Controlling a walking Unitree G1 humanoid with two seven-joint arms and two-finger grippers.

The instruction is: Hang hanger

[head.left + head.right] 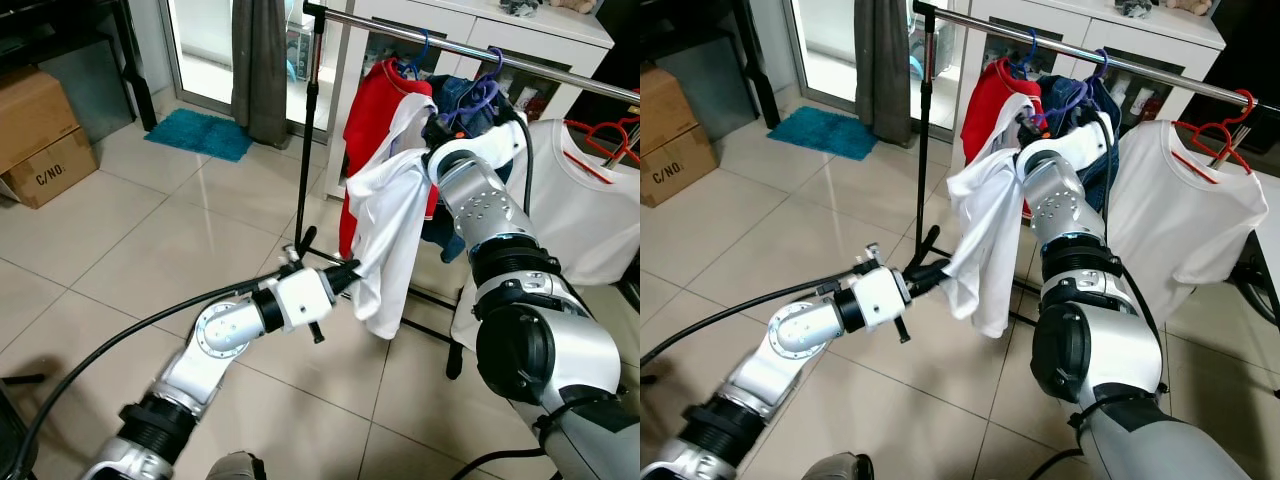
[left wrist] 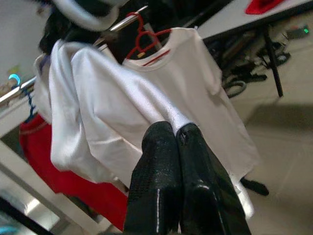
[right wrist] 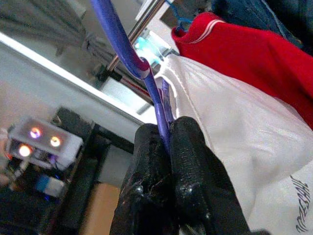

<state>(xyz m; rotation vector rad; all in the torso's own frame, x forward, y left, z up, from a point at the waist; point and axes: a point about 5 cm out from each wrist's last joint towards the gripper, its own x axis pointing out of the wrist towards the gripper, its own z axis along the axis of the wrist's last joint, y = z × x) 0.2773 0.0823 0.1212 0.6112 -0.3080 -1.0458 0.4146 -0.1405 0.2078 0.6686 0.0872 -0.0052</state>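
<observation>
From the head views, the right gripper (image 1: 440,135) is raised just under the clothes rail (image 1: 560,72), carrying a purple hanger (image 1: 480,97) with a white shirt (image 1: 385,235) draped from it, while the left gripper (image 1: 352,273) reaches in low and pinches the shirt's hanging edge. The hanger's hook sits near the rail, between a red garment (image 1: 375,120) toward the rail's left end and a second white shirt (image 1: 580,210) on a red hanger (image 1: 610,140) toward its right; I cannot tell whether the hook is already over the bar. In the left wrist view, the left gripper's fingers (image 2: 161,161) are closed tight on a fold of the white shirt, with cloth bunched between them. In the right wrist view, the right gripper's fingers (image 3: 190,147) are clamped on the purple hanger's thin shaft, its hook curving up toward the rail. The likely trouble: the left pull could drag the shirt off the hanger's shoulder, or twist the hook so it misses the bar; a thin shaft may also rotate in the grip. Room on the rail is narrow between neighbouring garments, though the tiled floor (image 1: 180,230) on the robot's left is open.
</observation>
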